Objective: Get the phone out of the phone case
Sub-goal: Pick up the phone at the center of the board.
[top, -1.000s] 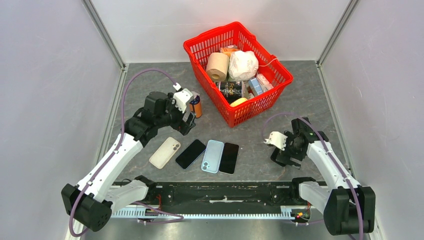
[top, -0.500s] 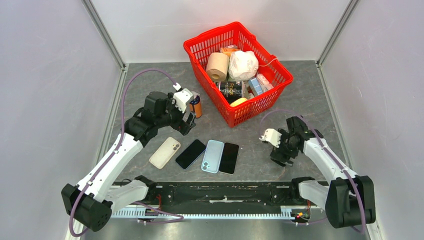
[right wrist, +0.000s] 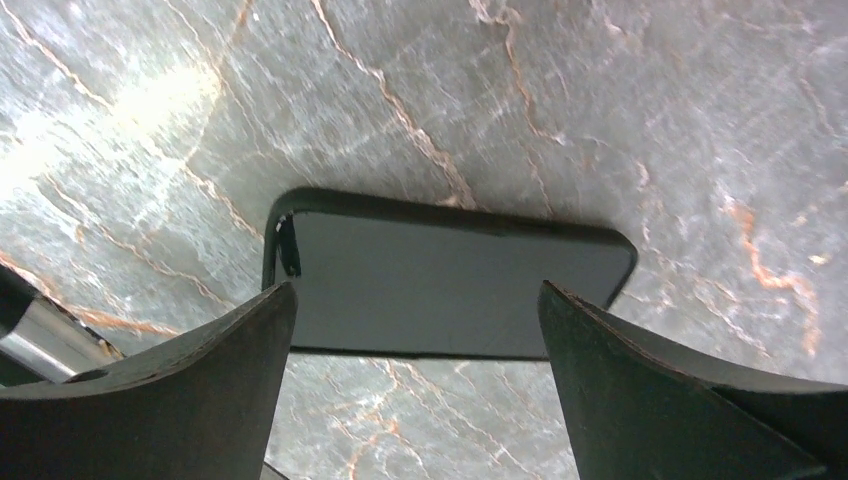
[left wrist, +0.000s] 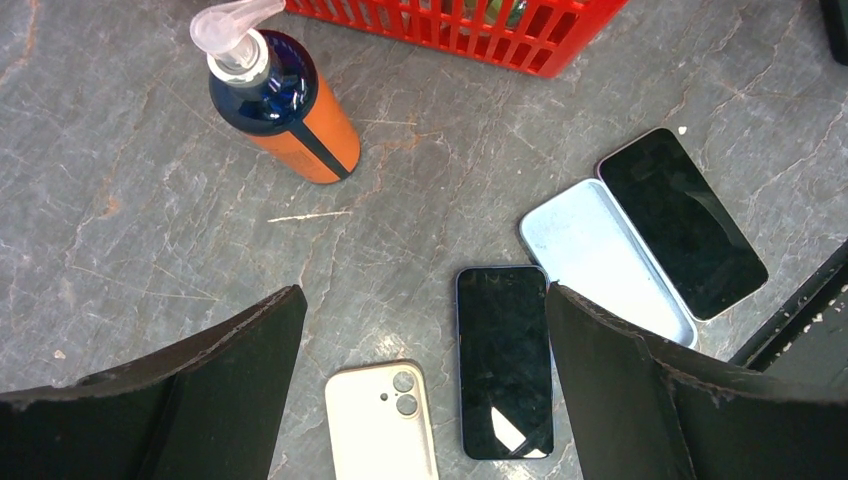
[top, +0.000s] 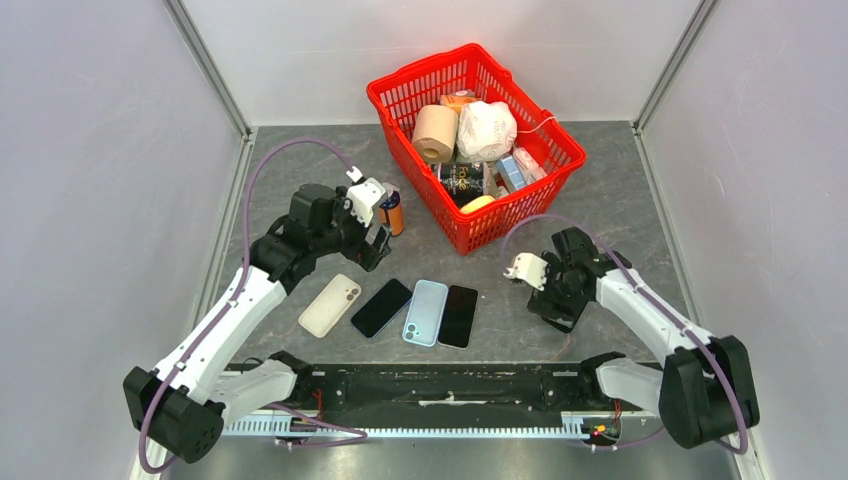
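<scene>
Left end effector (top: 375, 248) is hanging with its fingers wide apart and empty, just beside the spray bottle (top: 392, 212). It is positioned behind a row of four flat items on the worktop (top: 600, 200): a cream cased phone (top: 330, 305), a dark phone (top: 381, 307), a light blue phone (top: 425, 312) and a black phone (top: 458, 316). Right end effector (top: 553, 300) is hovering low, well apart from the row on its right side, with fingers likewise spread and gripping nothing. The red basket (top: 510, 215) is standing behind the row.

Left wrist view: the left end effector (left wrist: 425, 300) is looking down on the row. The cream cased phone (left wrist: 380, 420) is lying back up with its lenses showing through the cutout, so it is judged to be the item needing removal. The dark phone (left wrist: 505, 360) is lying just beside it, and the light blue phone (left wrist: 605, 260) is lying back up. Lower onto the cream item across its long edges, narrowing the opening first so that the neighbour is not dragged along.

Right wrist view: the right end effector (right wrist: 415, 290) is hovering directly above a black case (right wrist: 450, 285) lying flat. Whether a phone is seated in it cannot be told. Bring this arm across to peel one corner of the cream case while the other arm is pinning the phone. Expect the case to flex and the phone to slip.
</scene>
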{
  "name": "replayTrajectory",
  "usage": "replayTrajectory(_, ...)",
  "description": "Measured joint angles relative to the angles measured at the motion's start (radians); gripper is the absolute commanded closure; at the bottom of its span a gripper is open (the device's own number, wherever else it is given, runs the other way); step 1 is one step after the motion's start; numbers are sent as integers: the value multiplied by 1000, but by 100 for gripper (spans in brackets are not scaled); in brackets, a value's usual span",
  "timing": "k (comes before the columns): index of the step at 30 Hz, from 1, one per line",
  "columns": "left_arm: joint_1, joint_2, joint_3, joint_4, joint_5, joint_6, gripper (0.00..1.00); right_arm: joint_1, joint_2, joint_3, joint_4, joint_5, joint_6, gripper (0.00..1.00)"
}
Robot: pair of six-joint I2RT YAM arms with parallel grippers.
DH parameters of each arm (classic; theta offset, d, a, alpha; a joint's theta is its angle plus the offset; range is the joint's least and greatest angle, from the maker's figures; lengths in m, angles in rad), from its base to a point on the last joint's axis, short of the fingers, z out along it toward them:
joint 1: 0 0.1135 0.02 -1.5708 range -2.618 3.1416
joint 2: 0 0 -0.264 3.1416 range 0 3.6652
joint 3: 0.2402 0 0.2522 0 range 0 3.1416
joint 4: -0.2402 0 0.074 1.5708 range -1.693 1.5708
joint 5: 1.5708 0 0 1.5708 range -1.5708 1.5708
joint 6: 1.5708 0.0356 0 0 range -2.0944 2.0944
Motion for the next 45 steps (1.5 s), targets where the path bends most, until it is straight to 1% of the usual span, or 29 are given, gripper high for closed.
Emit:
replayTrajectory(4, 0, 0, -11, 0, -2, 0, 4, -8, -91, -10, -32, 40, -51, 3)
replayTrajectory(7, 0, 0, -13, 0, -2, 0, 4, -40, -151, -41, -60, 63, -98, 3)
replayTrajectory(13, 0, 0, -13, 1, -1, 0, 4, -111, -200, -104, -108, 90, -176, 3)
replayTrajectory(19, 0, 0, -13, 1, -1, 0, 4, -133, -208, -143, -95, 96, -201, 3)
replayTrajectory(25, 0, 0, -13, 1, -1, -1, 4, -133, -183, -156, -19, 70, -174, 3)
replayTrajectory(30, 0, 0, -13, 1, -1, -1, 4, -132, -161, -154, -2, 61, -145, 3)
replayTrajectory(33, 0, 0, -13, 1, -2, -1, 4, -116, -127, -138, 17, 52, -108, 3)
replayTrajectory(36, 0, 0, -13, 1, -2, -1, 4, -63, -85, -117, 60, 47, -53, 3)
replayTrajectory(41, 0, 0, -13, 1, -2, -1, 4, 57, -8, -94, 216, 55, 29, 3)
replayTrajectory(45, 0, 0, -15, 1, -5, -1, 4, 85, 80, -52, 319, 64, 71, 3)
